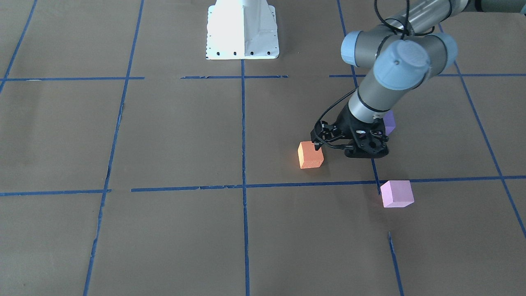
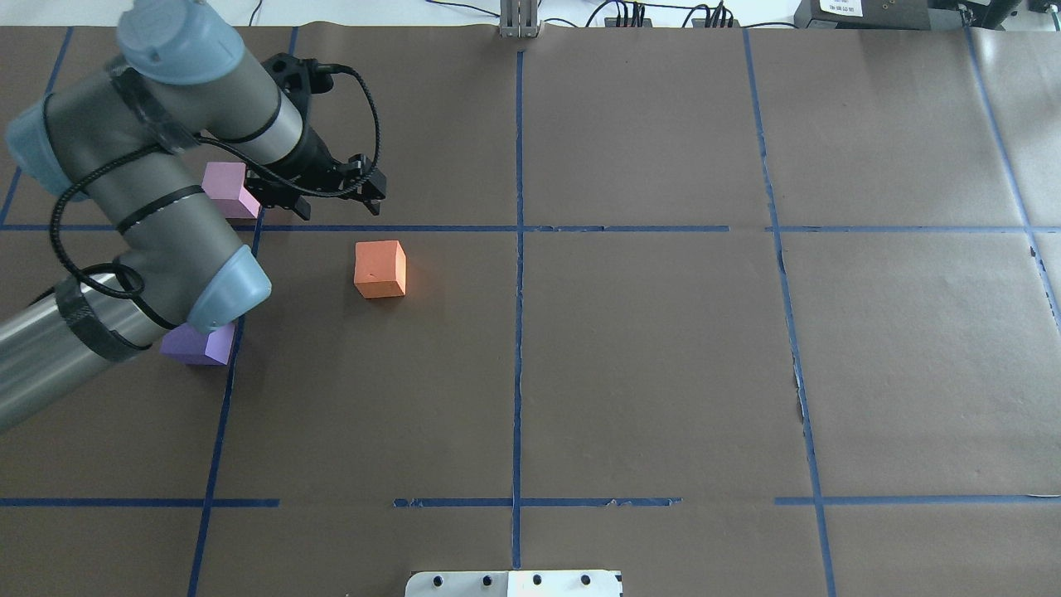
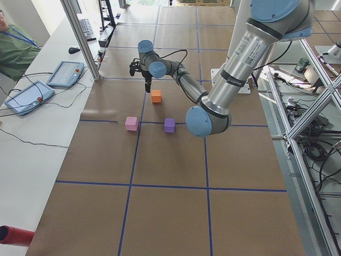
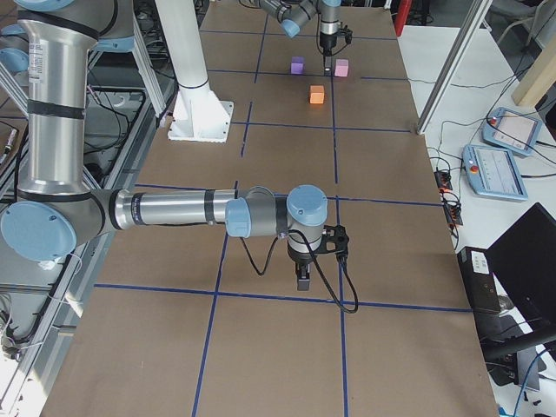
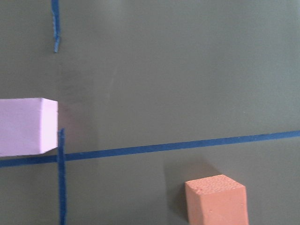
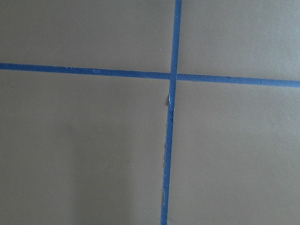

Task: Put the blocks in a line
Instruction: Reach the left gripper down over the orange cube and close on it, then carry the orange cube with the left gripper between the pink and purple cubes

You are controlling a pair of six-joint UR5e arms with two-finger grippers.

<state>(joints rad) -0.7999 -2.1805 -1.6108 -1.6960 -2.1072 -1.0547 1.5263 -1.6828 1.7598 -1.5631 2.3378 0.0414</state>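
Front view: the left gripper point(image 1: 341, 148) hangs spread wide and empty between the small orange foam cube point(image 1: 310, 155) and the dark violet foam cube point(image 1: 389, 122). The pale pink foam cube point(image 1: 396, 193) sits just beside a blue tape crossing point(image 1: 377, 181). Overhead: the 3 cubes make a triangle, no line. Right-side view: the right gripper point(image 4: 302, 276) points down over the brown paper table point(image 4: 261, 365); I cannot tell how far it is parted.

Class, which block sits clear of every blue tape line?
The orange block, alone inside a grid square; the pink block sits just beside a tape crossing, and the purple block sits against a line.
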